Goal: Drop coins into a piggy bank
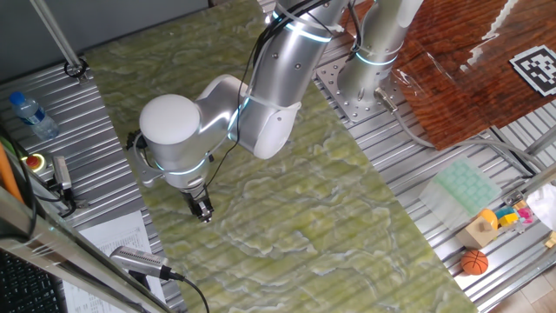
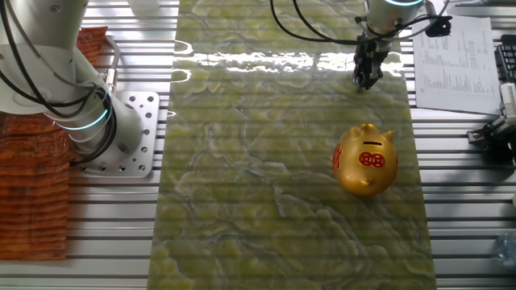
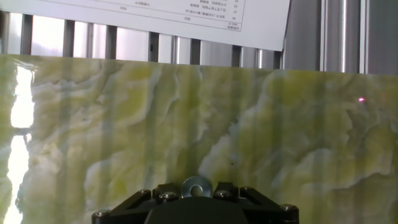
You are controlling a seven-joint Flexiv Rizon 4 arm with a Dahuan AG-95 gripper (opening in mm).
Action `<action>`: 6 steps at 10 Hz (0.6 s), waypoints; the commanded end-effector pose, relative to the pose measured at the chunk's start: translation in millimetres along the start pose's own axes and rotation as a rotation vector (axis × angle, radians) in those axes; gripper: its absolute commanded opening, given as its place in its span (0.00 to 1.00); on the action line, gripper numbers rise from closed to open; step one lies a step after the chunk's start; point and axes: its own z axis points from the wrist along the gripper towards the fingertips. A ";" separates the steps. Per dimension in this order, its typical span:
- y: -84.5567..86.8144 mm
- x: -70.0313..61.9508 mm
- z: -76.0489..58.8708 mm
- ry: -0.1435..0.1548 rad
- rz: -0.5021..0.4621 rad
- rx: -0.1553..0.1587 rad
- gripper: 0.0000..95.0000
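Piggy bank [image 2: 367,160] stands apart from tool [image 2: 368,79] (upright).

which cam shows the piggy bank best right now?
The other fixed view: the whole gold piggy bank shows from above on the green mat, slot and red marking visible, with the gripper apart from it near the mat's right edge. In one fixed view the arm covers that area; the hand view shows only mat and paper.

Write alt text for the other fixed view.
A gold piggy bank with red markings stands on a green marbled mat, coin slot up. The arm's claw hangs near the mat's right edge, apart from the pig, beside a printed sheet.
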 end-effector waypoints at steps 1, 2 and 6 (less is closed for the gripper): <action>-0.2 -0.4 1.8 -0.003 0.000 0.001 0.40; -0.2 -0.5 1.7 -0.002 0.000 0.001 0.20; -0.1 -0.6 1.1 -0.002 0.003 0.001 0.20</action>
